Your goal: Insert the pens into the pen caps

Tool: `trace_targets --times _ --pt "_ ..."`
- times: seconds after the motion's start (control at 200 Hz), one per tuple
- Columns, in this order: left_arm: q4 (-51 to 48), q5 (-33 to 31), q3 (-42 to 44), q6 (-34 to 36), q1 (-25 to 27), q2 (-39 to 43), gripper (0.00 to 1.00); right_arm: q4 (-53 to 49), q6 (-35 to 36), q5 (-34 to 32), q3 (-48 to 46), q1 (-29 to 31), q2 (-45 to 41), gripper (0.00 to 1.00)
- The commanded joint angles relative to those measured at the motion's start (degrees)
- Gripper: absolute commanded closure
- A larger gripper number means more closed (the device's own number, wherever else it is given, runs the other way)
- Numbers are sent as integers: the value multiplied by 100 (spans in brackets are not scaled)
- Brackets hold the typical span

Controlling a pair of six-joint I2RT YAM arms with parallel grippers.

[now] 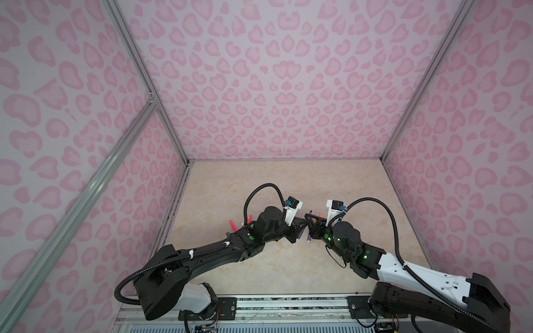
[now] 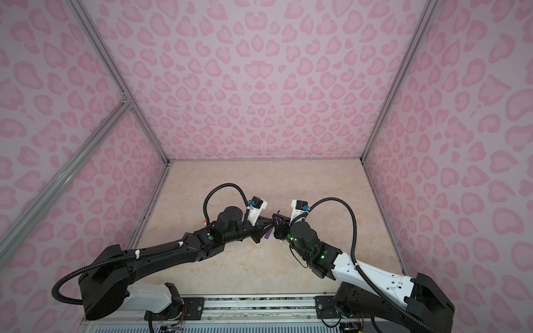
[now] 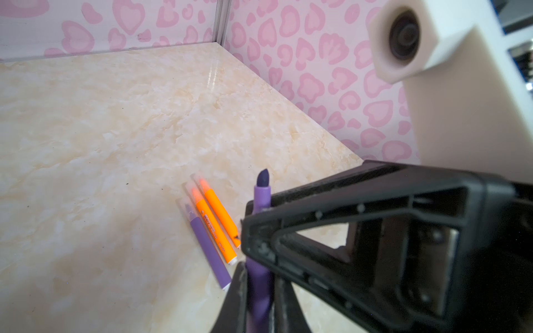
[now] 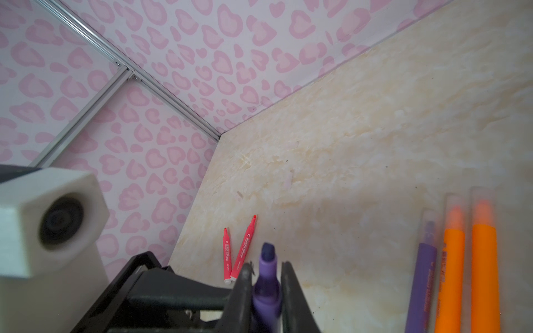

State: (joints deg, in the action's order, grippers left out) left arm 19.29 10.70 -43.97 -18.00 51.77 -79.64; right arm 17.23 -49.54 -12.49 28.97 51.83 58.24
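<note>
An uncapped purple pen [image 3: 262, 199] with a dark tip is held by both grippers at once. My left gripper [image 3: 258, 276] is shut on its lower barrel. My right gripper [image 4: 266, 268] is shut on the same purple pen [image 4: 266, 288] just below the tip. In both top views the left gripper [image 1: 302, 222] and the right gripper [image 1: 311, 227] meet at mid-table. Two orange pens [image 3: 215, 222] and another purple pen [image 3: 209, 250] lie side by side on the table with clear pen caps [image 3: 190, 188] over their tips. Two uncapped pink-red pens [image 4: 235, 253] lie apart from them.
The beige marble tabletop [image 1: 288, 268] is enclosed by pink heart-patterned walls [image 1: 274, 86] on three sides. Two faint small pieces [image 4: 289, 178] lie on the surface; I cannot tell what they are. The pink-red pens [image 1: 233, 226] lie beside the left arm.
</note>
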Motion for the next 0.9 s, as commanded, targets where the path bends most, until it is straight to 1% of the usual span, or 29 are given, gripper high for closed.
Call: trace_targets --times 0.0,0.03,0.115,0.205,0.25,0.39,0.505,0.655,0.73,0.78,0.8,0.835,0.86,0.895 --pt "149 -32 -35 5 -7 -4 96 212 -73 111 -54 21 -5 86" --pt "146 -48 -35 5 -9 -3 95 204 -69 111 -62 24 -10 87" --pt "202 3 3 -18 -9 16 79 206 -69 64 -71 23 -32 89" --pt "223 99 -14 10 0 -17 67 202 -56 58 -71 28 -58 91" --pt "200 71 -30 15 0 -47 65 211 -45 77 -84 22 -64 91" --pt "146 91 -116 4 0 -172 65 202 -30 104 -75 25 -97 92" --pt "101 29 -158 15 0 -233 70 207 -30 133 -69 28 -102 92" --pt "92 5 -170 16 0 -231 85 186 -3 124 -65 29 -97 92" --pt "94 -7 -155 -3 0 -206 88 184 5 124 -50 32 -62 92" --pt "98 -6 -155 -3 0 -197 93 188 21 153 -24 32 -31 92" --pt "92 -17 -155 -12 0 -197 96 177 31 167 -10 29 -17 90" --pt "71 -91 -148 -34 0 -193 97 161 32 172 14 36 9 83" --pt "50 -181 -143 -64 0 -185 97 151 36 156 21 39 20 75" --pt "21 -352 -129 -129 0 -162 97 149 48 112 13 50 30 62"
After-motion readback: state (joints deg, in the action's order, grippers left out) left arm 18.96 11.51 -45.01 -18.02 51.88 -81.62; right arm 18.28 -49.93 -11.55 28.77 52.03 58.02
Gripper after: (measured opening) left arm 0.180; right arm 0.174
